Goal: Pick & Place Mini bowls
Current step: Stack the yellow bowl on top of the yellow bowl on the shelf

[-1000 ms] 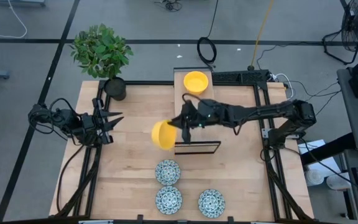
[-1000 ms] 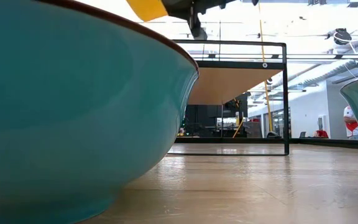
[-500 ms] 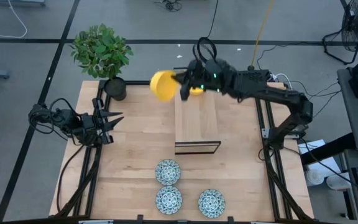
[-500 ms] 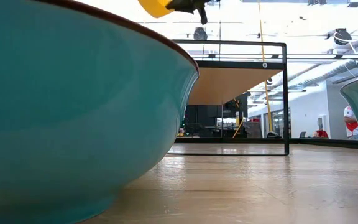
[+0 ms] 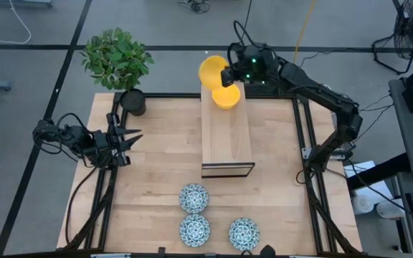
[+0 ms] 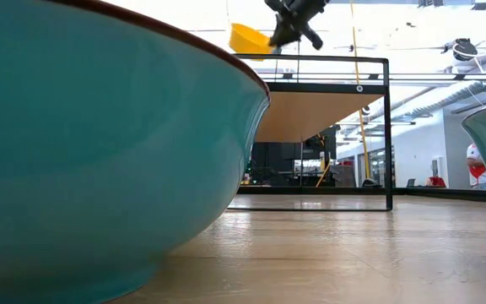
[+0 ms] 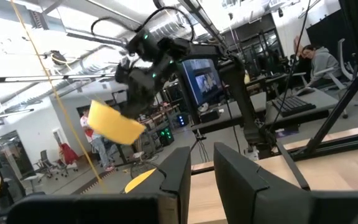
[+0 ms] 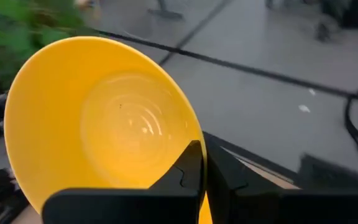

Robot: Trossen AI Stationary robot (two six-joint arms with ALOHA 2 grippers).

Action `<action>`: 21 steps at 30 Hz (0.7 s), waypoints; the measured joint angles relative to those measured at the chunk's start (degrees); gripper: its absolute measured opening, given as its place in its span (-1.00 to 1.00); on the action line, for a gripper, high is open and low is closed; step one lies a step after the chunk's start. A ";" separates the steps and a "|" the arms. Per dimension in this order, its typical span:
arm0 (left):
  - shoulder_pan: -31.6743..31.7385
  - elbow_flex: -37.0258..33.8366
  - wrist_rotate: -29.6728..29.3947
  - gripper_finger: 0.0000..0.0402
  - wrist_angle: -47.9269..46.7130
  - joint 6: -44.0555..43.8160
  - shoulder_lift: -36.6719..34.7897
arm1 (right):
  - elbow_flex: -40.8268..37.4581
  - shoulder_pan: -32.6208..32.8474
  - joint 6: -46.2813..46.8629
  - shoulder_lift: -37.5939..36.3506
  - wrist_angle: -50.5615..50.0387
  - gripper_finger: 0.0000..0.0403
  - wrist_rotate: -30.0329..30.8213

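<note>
The wooden table (image 5: 149, 179) is carrying a raised wooden shelf (image 5: 226, 136) on a dark frame, running from the table's middle to its far edge.

The right arm is reaching in from the right side, stretched toward the far end of the shelf. The right gripper (image 5: 226, 76) is hanging above that far end, its fingers (image 8: 191, 165) pinching the rim of a yellow bowl (image 5: 212, 72). The bowl is being held tilted in the air, its opening facing up and to the right in the high view; nothing is lying in it, going by the right wrist view. In the low view it is showing above the shelf's top rail (image 6: 250, 39).

A second yellow bowl (image 5: 227, 97) is sitting on the far end of the shelf, just below and partly under the held one; its contents cannot be told.

The left arm is waiting at the table's left edge. The left gripper (image 5: 130, 140) is pointing right, its fingers spread with nothing between them.

Three blue-patterned bowls (image 5: 193, 198) are standing upright near the table's front edge, two stacked front to back, one to the right (image 5: 244, 233), nothing in them.

A potted plant (image 5: 118, 61) is standing at the far left corner.
</note>
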 joint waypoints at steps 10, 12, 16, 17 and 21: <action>0.01 0.00 0.04 -0.62 -0.20 -0.04 0.01 | -2.18 -1.43 4.36 0.42 -6.08 -1.00 -0.15; 0.01 0.00 0.07 -0.62 -0.20 -0.07 0.00 | -3.06 -1.45 5.04 0.76 -7.25 -1.00 -0.15; 0.00 0.00 0.09 -0.62 -0.20 -0.09 0.01 | -4.74 -1.65 5.37 0.52 -7.23 -1.00 -0.17; 0.02 0.00 0.09 -0.62 -0.20 -0.09 0.00 | -5.39 -1.68 5.34 0.49 -7.21 -1.00 -0.17; 0.01 0.00 0.09 -0.62 -0.20 -0.09 0.00 | -7.80 -2.11 4.49 0.73 -6.87 -1.00 -0.11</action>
